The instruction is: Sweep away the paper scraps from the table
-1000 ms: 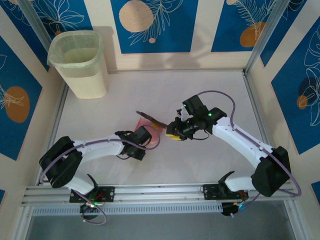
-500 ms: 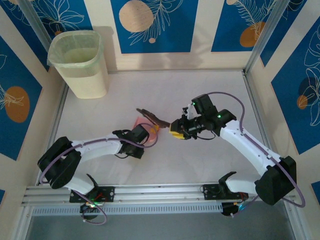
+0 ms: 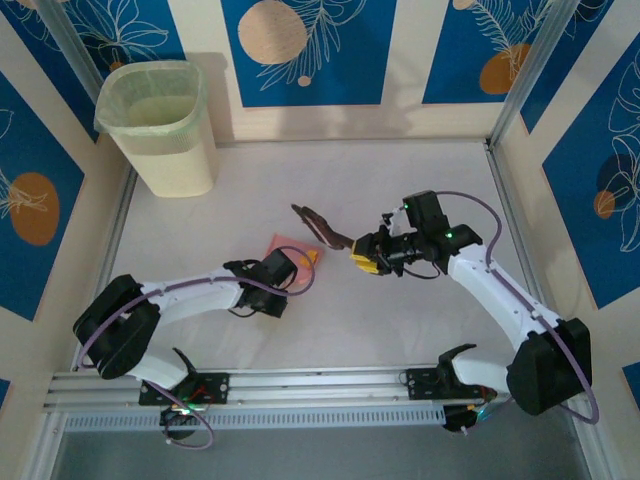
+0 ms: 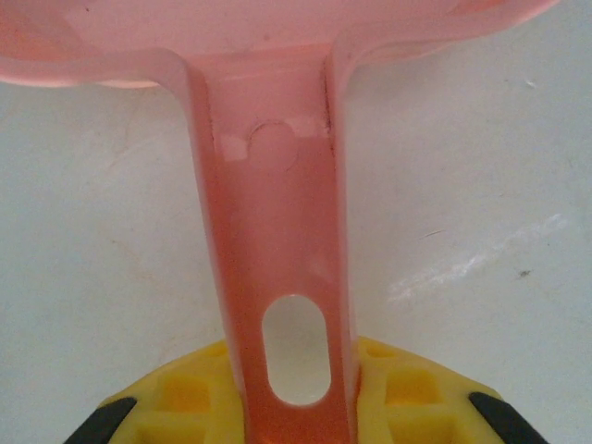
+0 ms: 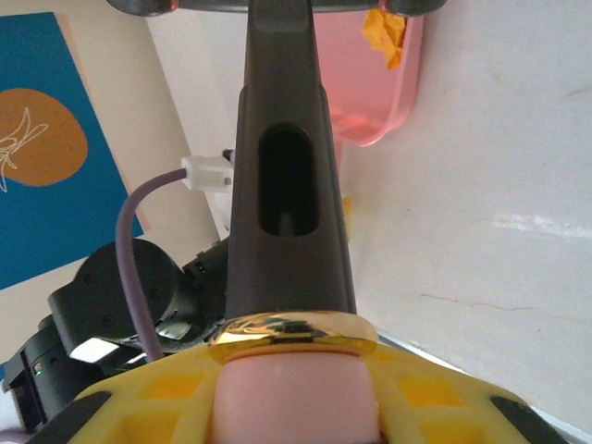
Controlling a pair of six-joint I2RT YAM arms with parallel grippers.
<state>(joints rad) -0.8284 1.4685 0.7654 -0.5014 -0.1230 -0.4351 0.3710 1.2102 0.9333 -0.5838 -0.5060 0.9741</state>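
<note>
My left gripper (image 3: 278, 270) is shut on the handle of a pink dustpan (image 3: 288, 248) that rests flat on the table (image 3: 420, 180). In the left wrist view that handle (image 4: 270, 231) runs up between the yellow jaws of the left gripper (image 4: 294, 412). An orange paper scrap (image 3: 309, 257) lies in the pan's right part, also seen from the right wrist as an orange wad (image 5: 387, 32) inside the dustpan (image 5: 370, 92). My right gripper (image 3: 366, 262) is shut on a dark brush (image 3: 322, 226); its grey handle (image 5: 287, 166) points at the pan, and the brush head hangs just behind it.
A pale green-lined waste bin (image 3: 160, 125) stands in the far left corner. Patterned blue and beige panels wall the table on three sides. An aluminium rail (image 3: 320, 385) runs along the near edge between the arm bases.
The right arm has drawn the brush to the right, away from the dustpan's mouth. The left gripper and dustpan have barely shifted.
</note>
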